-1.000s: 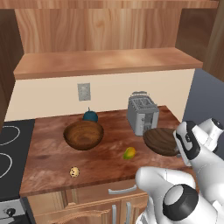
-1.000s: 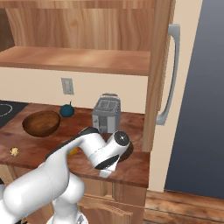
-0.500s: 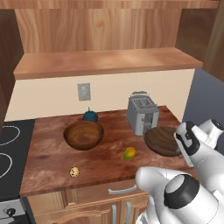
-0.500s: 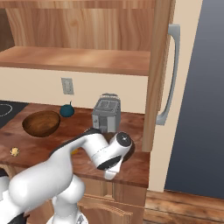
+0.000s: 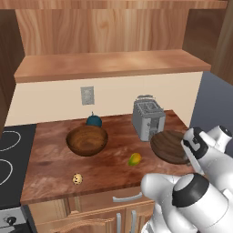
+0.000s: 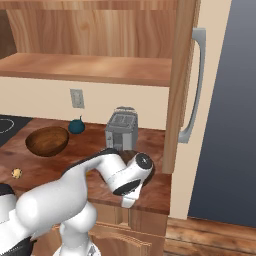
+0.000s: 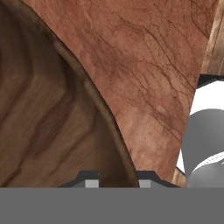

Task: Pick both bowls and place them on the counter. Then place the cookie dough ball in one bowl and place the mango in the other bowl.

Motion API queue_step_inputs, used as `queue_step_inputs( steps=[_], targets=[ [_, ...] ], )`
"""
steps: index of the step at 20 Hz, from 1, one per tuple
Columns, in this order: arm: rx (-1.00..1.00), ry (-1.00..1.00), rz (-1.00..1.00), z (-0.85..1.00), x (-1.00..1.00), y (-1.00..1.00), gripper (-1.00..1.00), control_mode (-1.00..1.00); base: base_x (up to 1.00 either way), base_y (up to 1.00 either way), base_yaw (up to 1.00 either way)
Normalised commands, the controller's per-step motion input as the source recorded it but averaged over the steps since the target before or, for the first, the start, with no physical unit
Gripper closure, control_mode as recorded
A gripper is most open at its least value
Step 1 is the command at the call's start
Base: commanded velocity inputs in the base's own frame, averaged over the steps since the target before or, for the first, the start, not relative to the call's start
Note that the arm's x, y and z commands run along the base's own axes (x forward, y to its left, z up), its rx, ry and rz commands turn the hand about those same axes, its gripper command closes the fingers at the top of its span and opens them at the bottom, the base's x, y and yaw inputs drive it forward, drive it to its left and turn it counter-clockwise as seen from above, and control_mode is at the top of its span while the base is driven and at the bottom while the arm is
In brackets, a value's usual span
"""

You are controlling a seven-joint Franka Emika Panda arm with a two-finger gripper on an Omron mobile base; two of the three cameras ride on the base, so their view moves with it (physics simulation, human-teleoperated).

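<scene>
Hovering at the shallow dark bowl [image 5: 170, 146]'s rim on the tabletop [image 5: 50, 164], the end effector [image 7: 116, 181] has fingers apart, straddling the rim; whether it pinches is unclear. Mango [image 5: 134, 159] lies to the left of the bowl.

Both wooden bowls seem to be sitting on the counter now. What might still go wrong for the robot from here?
The gripper sits right at the rim of the shallow dark bowl; lifting away carelessly might nudge that bowl, which lies close to the counter front edge.

The cookie dough ball is tiny and also near the front edge, so a poor pinch might roll it off.

The mango is smooth and oval, so it may slip between the fingers.
</scene>
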Motion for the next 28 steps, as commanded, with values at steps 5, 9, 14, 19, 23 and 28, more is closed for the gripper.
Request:
queue_step_inputs(
  steps=[5,9,14,19,23,28],
  targets=[
    [-0.02,0.00,0.00,-0.06,-0.01,0.00,-1.00,-1.00,0.00,0.00,0.00],
    [-0.01,0.00,0.00,0.03,-0.02,-0.01,-1.00,-1.00,0.00,0.00,0.00],
    [0.00,0.00,0.02,0.16,-0.12,0.01,-1.00,-1.00,0.00,0.00,0.00],
    [-0.03,-0.05,0.04,0.26,-0.23,0.04,-1.00,-1.00,0.00,0.00,0.00],
    [-0.07,-0.01,0.05,0.27,-0.31,0.39,-1.00,-1.00,0.00,0.00,0.00],
    [-0.19,-0.04,0.11,0.18,-0.18,0.78,-1.00,-1.00,0.00,0.00,0.00]
  ],
)
